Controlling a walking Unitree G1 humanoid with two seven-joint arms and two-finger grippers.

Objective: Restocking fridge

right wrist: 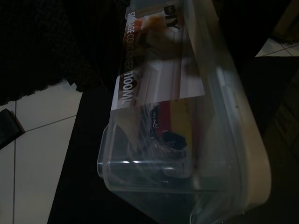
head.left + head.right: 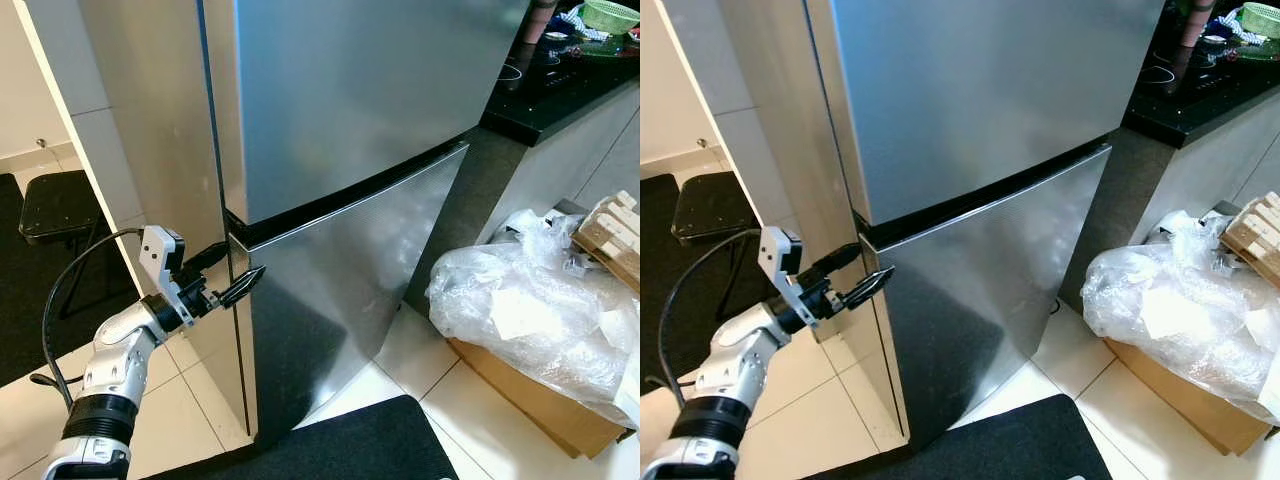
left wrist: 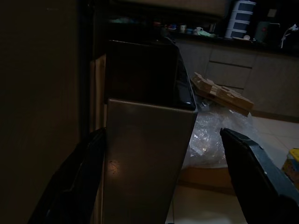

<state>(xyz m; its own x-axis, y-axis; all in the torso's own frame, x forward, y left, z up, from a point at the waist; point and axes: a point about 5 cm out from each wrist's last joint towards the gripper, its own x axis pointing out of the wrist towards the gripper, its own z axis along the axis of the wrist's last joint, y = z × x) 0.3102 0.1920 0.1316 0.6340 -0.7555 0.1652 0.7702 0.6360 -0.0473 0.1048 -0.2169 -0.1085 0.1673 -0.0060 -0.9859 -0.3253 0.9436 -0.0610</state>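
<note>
Left gripper raised at the front corner of the fridge, fingers spread wide — one black finger along the side panel, the other across the front of the lower door, right at the dark seam under the upper door. Corner of the lower door seen between the two fingers in the left wrist view, one finger at the side, the other out in front. Both doors closed.

Just behind that gripper, a silver arm with a black cable looping off the wrist. Beyond it, away from the fridge, a black stool on a black mat. On the far side of the fridge from the gripper, a heap of clear plastic wrap over a cardboard box, with a wooden piece on top. Black mat below the door.

Right wrist view — a clear storage container with a printed label, close against the camera. Cannot tell whether the right gripper's fingers are apart or together.
</note>
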